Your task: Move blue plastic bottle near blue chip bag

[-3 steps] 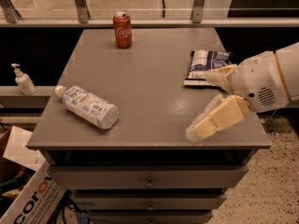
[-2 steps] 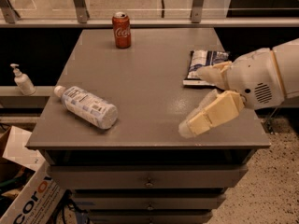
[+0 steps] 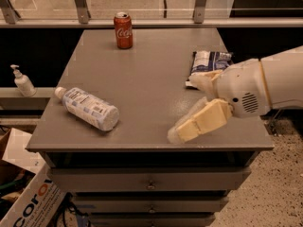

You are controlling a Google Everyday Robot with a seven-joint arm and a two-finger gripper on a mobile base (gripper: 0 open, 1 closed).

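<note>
The blue plastic bottle (image 3: 87,109) lies on its side near the front left of the grey table (image 3: 147,74), white cap pointing back left. The blue chip bag (image 3: 209,63) lies flat at the right side of the table, partly hidden by my arm. My gripper (image 3: 182,107) hovers over the front right of the table, just in front of the bag and well to the right of the bottle. Its fingers (image 3: 196,124) are spread open and hold nothing.
A red Coca-Cola can (image 3: 123,30) stands upright at the back of the table. A white pump dispenser (image 3: 22,82) stands on a ledge to the left. A cardboard box (image 3: 28,197) sits on the floor at lower left. Drawers (image 3: 151,186) are under the tabletop.
My gripper has moved a little to the left and forward over the table, toward the bottle. The bottle, bag and can have not moved.
</note>
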